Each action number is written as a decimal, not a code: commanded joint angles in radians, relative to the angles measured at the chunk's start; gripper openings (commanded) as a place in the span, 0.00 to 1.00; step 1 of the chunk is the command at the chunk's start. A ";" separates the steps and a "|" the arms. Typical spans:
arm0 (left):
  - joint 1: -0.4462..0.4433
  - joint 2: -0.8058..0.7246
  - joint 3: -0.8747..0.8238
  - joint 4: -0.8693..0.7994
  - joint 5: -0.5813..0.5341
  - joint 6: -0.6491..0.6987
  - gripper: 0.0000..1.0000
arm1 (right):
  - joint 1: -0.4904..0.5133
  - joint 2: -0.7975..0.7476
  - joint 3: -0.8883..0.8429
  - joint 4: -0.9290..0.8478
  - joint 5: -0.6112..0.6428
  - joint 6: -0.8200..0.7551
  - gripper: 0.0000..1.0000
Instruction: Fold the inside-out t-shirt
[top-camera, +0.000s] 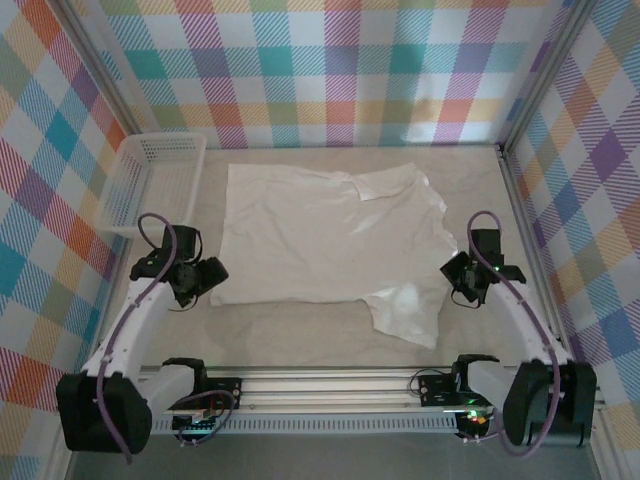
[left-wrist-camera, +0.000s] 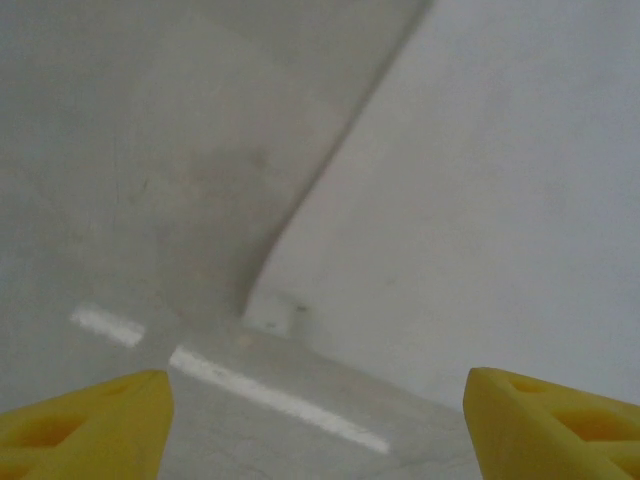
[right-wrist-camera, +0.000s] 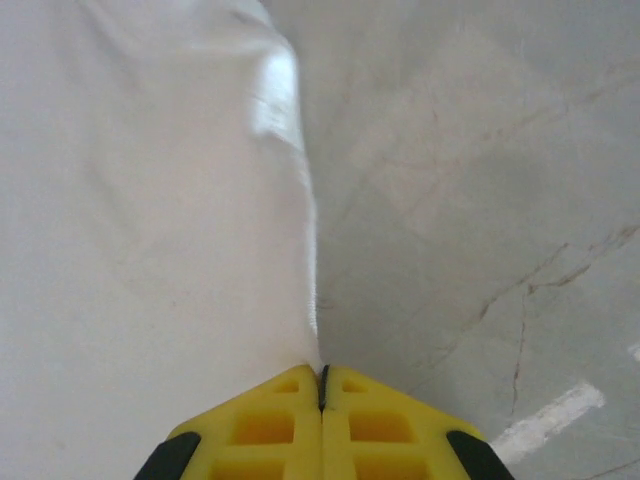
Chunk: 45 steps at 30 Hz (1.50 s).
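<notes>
The inside-out t-shirt (top-camera: 320, 235) lies spread flat in the middle of the bench (top-camera: 300, 325), white side up, its body a rough rectangle. One sleeve (top-camera: 410, 310) juts toward the near right, and a second fold of cloth (top-camera: 395, 185) rumples the far right corner.

In the left wrist view the t-shirt (left-wrist-camera: 480, 200) covers the right half of the frame. Its lower corner ends just beyond a strip of white tape (left-wrist-camera: 270, 395) on the bare bench (left-wrist-camera: 150, 150). The left gripper (left-wrist-camera: 320, 420) hovers at that near left corner with its yellow fingers (left-wrist-camera: 90, 425) spread wide apart and nothing between them. From above, the left gripper (top-camera: 205, 275) sits just beside the shirt's near left edge.

The right gripper (top-camera: 465, 280) is at the shirt's right edge. In the right wrist view its yellow fingers (right-wrist-camera: 260, 425) are pressed together. The shirt's edge (right-wrist-camera: 300, 250) runs straight down to their tips, and I cannot tell whether any cloth is pinched there. The bench (right-wrist-camera: 480, 200) shows to the right, with another tape mark (right-wrist-camera: 550, 420).

A white mesh basket (top-camera: 160, 180) stands at the far left of the bench, apart from the shirt, against the plaid wall (top-camera: 330, 70).
</notes>
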 joint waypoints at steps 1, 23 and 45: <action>0.027 0.049 -0.035 -0.010 0.075 -0.068 0.73 | -0.003 -0.041 0.021 -0.054 0.040 0.031 0.00; 0.041 0.248 -0.196 0.331 0.174 -0.142 0.32 | -0.003 -0.045 -0.002 -0.030 0.003 0.041 0.00; 0.041 0.137 0.115 0.039 0.083 -0.050 0.00 | -0.004 -0.030 0.067 -0.125 0.095 0.000 0.00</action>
